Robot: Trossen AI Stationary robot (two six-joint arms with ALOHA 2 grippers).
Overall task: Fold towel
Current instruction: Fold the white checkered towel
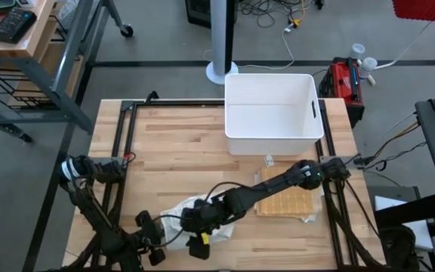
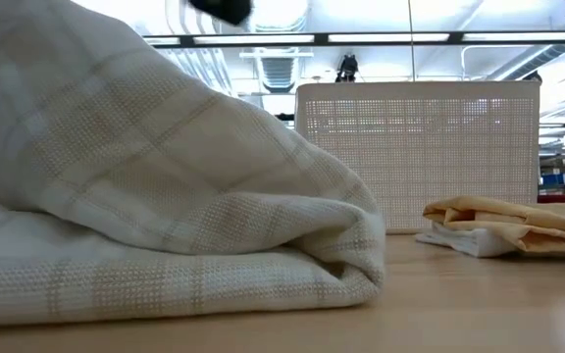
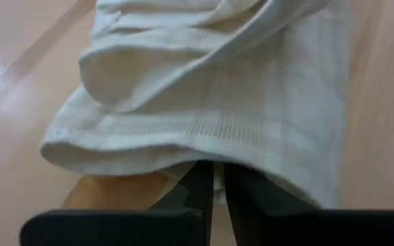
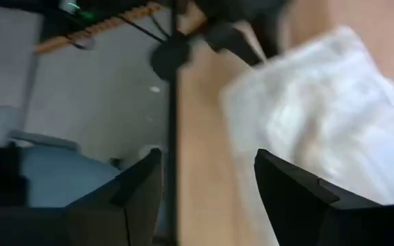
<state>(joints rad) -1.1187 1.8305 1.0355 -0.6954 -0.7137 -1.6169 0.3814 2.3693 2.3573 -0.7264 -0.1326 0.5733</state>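
The white towel lies bunched on the wooden table, down toward six o'clock in the high view and a little toward seven. From table height it shows as a thick, rounded fold, one layer humped over a flatter layer beneath, with a faint woven check in the cloth.

The left gripper sits at the towel's nine o'clock edge. In its own wrist view its fingers stand almost together, only a thin slit between them, right at the towel's hem; a sliver of cloth seems to run into that slit, though the hem hides whether it is truly pinched.

The right gripper has its arm reaching across the table from three o'clock and hangs over the towel's near side. Its wrist view shows the two fingers spread wide apart with nothing between them, the towel lying beyond and the table edge beside it.

At three o'clock from the towel, under the right arm, lies a folded yellow cloth on a paler one. Past that, at twelve o'clock, stands a white bin, touching neither.
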